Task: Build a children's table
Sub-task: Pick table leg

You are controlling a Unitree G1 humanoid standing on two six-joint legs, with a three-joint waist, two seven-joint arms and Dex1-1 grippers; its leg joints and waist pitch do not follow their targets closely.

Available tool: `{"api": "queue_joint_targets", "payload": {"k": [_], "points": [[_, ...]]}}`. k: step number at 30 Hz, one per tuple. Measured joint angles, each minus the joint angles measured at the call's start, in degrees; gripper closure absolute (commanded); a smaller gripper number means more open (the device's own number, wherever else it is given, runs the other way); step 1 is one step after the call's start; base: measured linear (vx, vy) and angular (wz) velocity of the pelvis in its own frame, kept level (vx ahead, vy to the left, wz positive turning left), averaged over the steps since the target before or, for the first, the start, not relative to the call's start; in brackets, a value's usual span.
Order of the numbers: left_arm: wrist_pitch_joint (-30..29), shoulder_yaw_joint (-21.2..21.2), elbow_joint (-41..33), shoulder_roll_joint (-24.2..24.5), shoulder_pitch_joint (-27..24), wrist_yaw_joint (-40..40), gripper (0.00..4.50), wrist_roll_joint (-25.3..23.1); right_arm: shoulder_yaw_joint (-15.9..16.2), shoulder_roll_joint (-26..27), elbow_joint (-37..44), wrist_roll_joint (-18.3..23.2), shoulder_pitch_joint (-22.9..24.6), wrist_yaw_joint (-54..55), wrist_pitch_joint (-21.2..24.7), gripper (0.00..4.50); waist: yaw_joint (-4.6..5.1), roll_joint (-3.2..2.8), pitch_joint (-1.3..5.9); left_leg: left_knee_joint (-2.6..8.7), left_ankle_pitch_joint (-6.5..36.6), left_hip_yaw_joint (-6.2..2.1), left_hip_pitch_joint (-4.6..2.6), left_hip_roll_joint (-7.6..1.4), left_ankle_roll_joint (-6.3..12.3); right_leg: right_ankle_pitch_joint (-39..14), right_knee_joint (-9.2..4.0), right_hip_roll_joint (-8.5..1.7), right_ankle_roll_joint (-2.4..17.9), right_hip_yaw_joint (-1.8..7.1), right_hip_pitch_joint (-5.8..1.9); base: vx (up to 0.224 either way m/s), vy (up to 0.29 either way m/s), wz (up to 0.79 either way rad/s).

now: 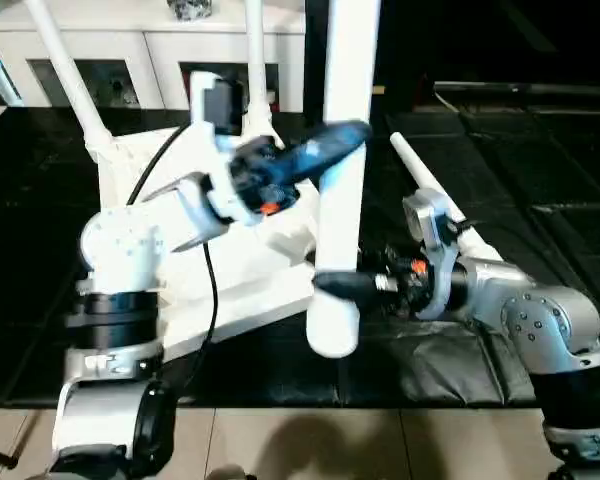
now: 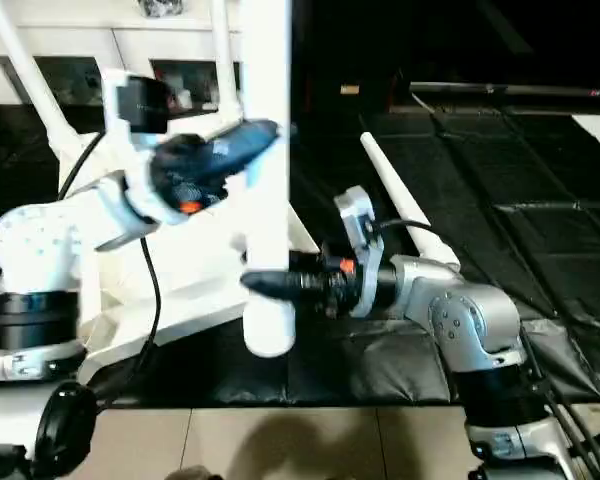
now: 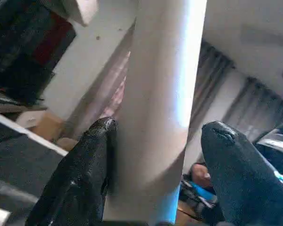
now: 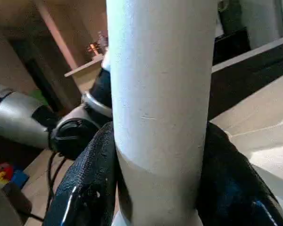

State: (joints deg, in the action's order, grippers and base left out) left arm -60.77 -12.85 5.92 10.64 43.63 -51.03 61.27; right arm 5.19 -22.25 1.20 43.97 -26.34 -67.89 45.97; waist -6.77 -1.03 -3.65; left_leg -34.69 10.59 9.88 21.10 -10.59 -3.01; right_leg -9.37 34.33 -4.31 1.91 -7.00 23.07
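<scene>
While the right hand [image 2: 265, 284] pinches the upright leg [image 1: 342, 180] near its lower end, the left hand [image 1: 340, 140] straddles it higher, fingers spread, beside the tabletop [image 1: 250, 270].

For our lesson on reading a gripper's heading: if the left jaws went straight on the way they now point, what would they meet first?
The upright white leg: it already stands between the left gripper's open jaws, one finger against it, the other apart.

The right claw [image 2: 265, 284] points toward nine o'clock, its fingers clamped on both sides of a white leg [image 2: 267, 180]. The left claw [image 1: 345, 140] reaches toward three o'clock higher on that leg, fingers spread, one finger [image 3: 92, 160] touching it.
</scene>
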Motion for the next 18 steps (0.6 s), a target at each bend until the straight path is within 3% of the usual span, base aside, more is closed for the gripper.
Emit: {"api": "queue_joint_targets", "payload": {"k": [9,18], "points": [[-2.63,0.42,-1.30,2.19,-0.74,-1.34,2.44,2.04,2.10,-0.85,-0.16,-0.28,-0.32,-3.32,-1.20,2.60,-0.30,0.03,0.01,-0.04,0.00,-0.01,0.01,-0.01,0.00,0.00,0.02,0.00,-0.02,0.00,-0.01,0.000,0.000,0.00],[-2.45,0.74,-1.56,2.28,-1.01,-1.33,2.57,2.01,2.55,-0.85,-0.58,-0.57,-0.33,-3.57,-1.73,2.60,-1.10,0.04,0.02,-0.05,0.00,-0.01,0.00,-0.01,0.00,0.00,0.03,0.00,-0.02,0.00,-0.01,0.000,0.000,0.00]]}}
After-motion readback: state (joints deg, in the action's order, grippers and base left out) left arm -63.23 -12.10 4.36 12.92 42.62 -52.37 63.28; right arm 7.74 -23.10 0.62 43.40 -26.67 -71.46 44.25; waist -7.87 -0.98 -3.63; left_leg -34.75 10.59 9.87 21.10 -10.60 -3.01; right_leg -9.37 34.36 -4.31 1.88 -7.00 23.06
